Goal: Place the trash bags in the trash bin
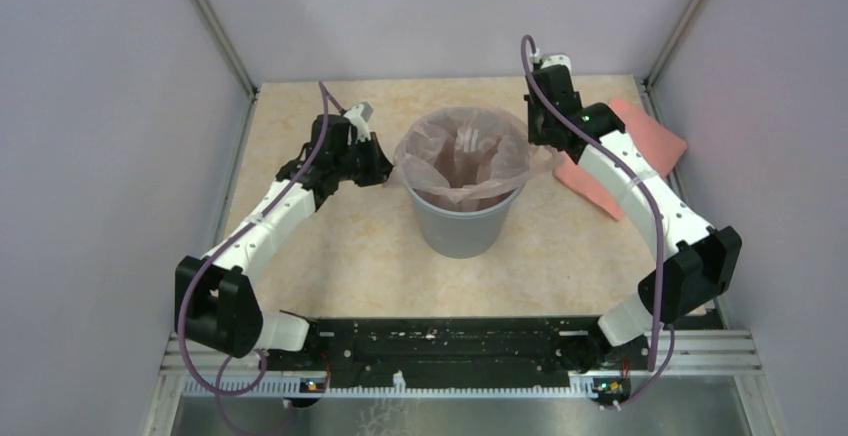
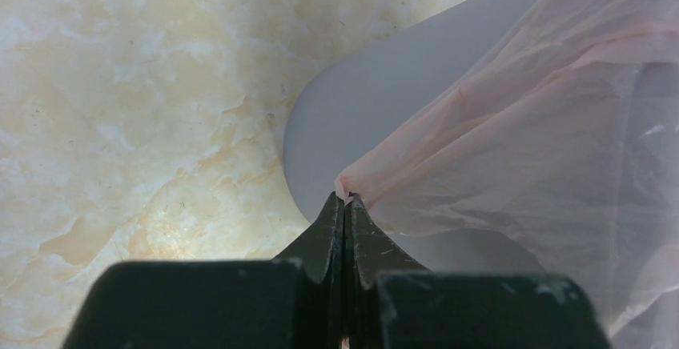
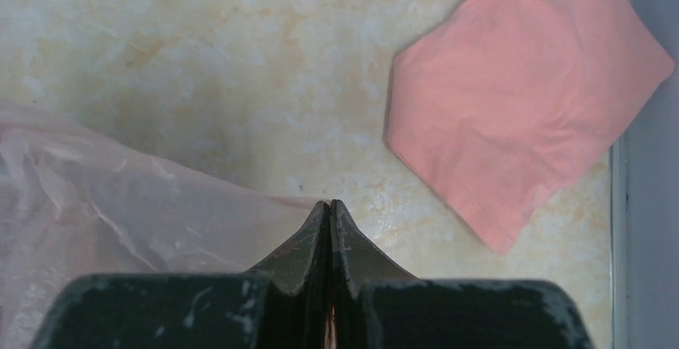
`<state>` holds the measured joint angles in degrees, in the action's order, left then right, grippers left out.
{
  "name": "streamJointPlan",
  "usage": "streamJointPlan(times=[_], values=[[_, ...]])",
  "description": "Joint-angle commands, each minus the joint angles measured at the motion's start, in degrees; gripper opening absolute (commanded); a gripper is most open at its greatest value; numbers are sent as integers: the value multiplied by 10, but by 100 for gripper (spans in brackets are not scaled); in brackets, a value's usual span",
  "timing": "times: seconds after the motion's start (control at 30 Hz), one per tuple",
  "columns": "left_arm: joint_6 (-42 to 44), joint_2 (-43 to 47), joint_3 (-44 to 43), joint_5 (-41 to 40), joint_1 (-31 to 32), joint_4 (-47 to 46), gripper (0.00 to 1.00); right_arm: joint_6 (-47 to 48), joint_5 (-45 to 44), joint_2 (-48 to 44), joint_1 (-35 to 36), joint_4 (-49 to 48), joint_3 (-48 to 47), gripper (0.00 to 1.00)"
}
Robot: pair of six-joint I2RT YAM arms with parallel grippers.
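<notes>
The grey round trash bin (image 1: 462, 224) stands upright mid-table. The translucent pale pink trash bag (image 1: 462, 156) hangs inside it, its mouth spread over the rim. My left gripper (image 1: 385, 171) is shut on the bag's left edge beside the bin. In the left wrist view its tips (image 2: 345, 198) pinch a fold of the bag (image 2: 528, 125) over the bin's grey wall (image 2: 376, 101). My right gripper (image 1: 545, 148) is shut on the bag's right edge. In the right wrist view its tips (image 3: 329, 203) pinch the film (image 3: 120, 213) above the table.
An opaque salmon-pink folded bundle (image 1: 625, 156) lies on the table at the back right, under my right arm; it also shows in the right wrist view (image 3: 524, 101). Lilac walls enclose the table on three sides. The arm bases sit at the near edge.
</notes>
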<state>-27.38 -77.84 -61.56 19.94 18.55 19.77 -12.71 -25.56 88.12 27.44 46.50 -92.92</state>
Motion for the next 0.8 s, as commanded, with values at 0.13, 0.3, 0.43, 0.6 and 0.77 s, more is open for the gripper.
streamJointPlan(times=[0.13, 0.3, 0.43, 0.6, 0.77], values=[[-14, 17, 32, 16, 6, -42, 0, -63, 65, -99, -26, -56, 135, 0], [-19, 22, 50, 8, 6, -46, 0, -86, 87, -144, -26, -82, 182, 0], [-23, 28, 66, 15, 6, -55, 0, -98, 68, -179, -26, -71, 179, 11], [-23, 35, 67, 33, 7, -62, 0, -105, 58, -243, -27, -59, 166, 56], [-22, 35, 59, 43, 7, -63, 0, -121, 65, -280, -27, -33, 157, 66]])
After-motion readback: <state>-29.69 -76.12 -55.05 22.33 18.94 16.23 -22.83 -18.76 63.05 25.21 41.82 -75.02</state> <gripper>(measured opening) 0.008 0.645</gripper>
